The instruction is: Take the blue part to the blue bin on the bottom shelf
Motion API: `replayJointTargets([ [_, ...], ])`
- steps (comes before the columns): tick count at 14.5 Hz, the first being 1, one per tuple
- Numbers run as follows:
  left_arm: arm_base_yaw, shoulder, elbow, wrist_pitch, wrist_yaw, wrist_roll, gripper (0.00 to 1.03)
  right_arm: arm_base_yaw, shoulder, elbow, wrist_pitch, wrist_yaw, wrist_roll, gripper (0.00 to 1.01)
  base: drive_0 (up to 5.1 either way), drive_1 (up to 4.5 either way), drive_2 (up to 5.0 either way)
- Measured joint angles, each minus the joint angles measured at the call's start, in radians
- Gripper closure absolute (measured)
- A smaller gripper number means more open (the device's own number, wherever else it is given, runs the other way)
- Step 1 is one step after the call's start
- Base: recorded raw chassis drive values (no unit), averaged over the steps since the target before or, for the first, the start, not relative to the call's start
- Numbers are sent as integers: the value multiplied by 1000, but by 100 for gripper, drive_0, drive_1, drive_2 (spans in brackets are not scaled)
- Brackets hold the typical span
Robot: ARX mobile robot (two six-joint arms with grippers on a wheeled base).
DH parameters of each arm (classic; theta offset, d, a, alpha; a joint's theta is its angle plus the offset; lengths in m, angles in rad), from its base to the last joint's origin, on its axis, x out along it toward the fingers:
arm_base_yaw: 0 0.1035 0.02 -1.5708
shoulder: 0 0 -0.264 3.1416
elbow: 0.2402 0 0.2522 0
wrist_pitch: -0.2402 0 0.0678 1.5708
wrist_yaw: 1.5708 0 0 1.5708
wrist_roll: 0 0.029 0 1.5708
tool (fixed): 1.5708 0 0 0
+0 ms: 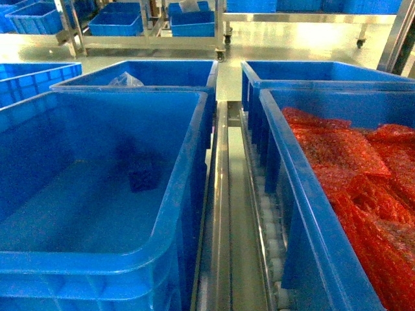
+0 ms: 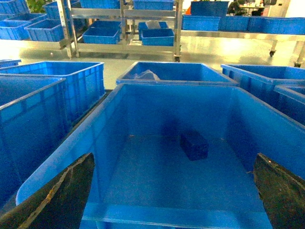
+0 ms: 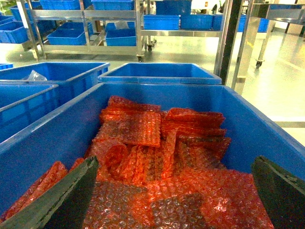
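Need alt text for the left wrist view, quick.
A small dark blue part lies on the floor of a large blue bin, seen from above its near rim. The left gripper hangs open, its dark jaws framing the bottom corners; more blue crates and steel racks stand behind.

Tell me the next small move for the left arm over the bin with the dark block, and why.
Probably lower the left hand straight down and slightly forward toward the blue part. The part sits alone on the floor of the blue bin, ahead of the open fingers, which hang above the near rim holding nothing. Whether the part was just dropped there cannot be told.
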Motion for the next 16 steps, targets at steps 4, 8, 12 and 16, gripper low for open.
replayJointTargets([
  [4, 0, 0, 0, 0, 0, 0, 5, 0, 0, 0, 0, 0, 0, 3, 0, 0, 0],
  [8, 0, 0, 0, 0, 0, 0, 5, 0, 0, 0, 0, 0, 0, 3, 0, 0, 0],
  [12, 0, 0, 0, 0, 0, 0, 5, 0, 0, 0, 0, 0, 0, 3, 0, 0, 0],
  [16, 0, 0, 0, 0, 0, 0, 5, 0, 0, 0, 0, 0, 0, 3, 0, 0, 0],
])
